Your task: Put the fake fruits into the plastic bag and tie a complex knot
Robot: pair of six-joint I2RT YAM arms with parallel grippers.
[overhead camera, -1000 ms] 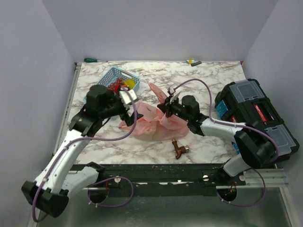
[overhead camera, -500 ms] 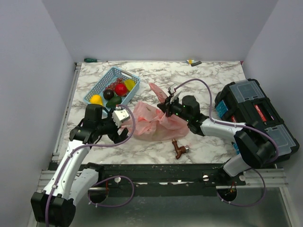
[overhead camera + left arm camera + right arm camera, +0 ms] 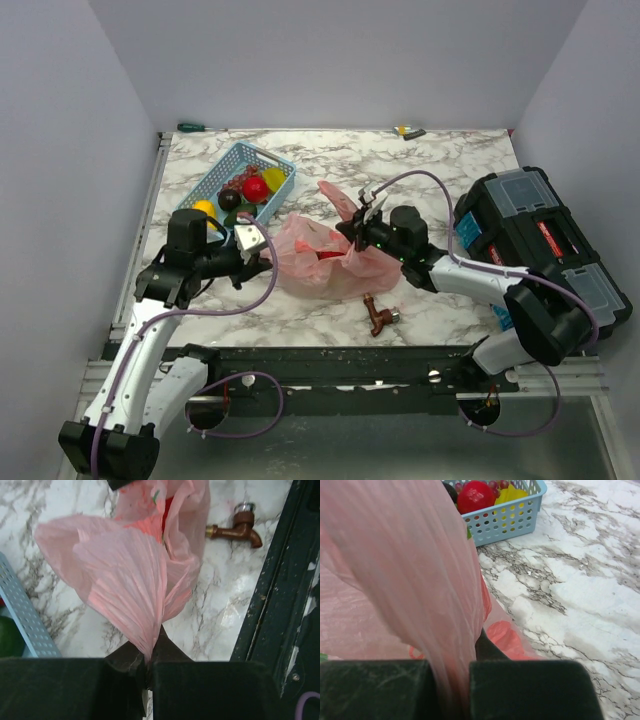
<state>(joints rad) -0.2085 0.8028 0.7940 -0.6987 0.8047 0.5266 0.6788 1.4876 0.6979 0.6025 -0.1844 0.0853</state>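
On the marble table [image 3: 450, 160], one pink plastic bag [image 3: 315, 255] is shown held between two arms. Its left edge is now pinched by the left gripper [image 3: 262, 252], whose fingers are pressed together on a fan of gathered film. A second ago that gripper was spread wide over the basket, hiding most of its contents, and half a second ago it had been drawn back beside the bag without gripping it. The right gripper [image 3: 362, 232] is seen much as before, clamped on the bag's right handle, its place barely changed.

With the left arm withdrawn, the one light-blue basket [image 3: 270, 157] is uncovered just beyond the left gripper. At least five fake fruits [image 3: 256, 189] can be counted in it: two yellow, one red, one dark and one green. One more red fruit [image 3: 328, 256] is visible through the bag's film, near its middle.

One brass tap [image 3: 380, 316] is left lying near the bag's near edge, apart from it. One black toolbox [image 3: 540, 240] is set at the right edge of the table. One green-handled screwdriver [image 3: 195, 127] is seen at the far left corner.
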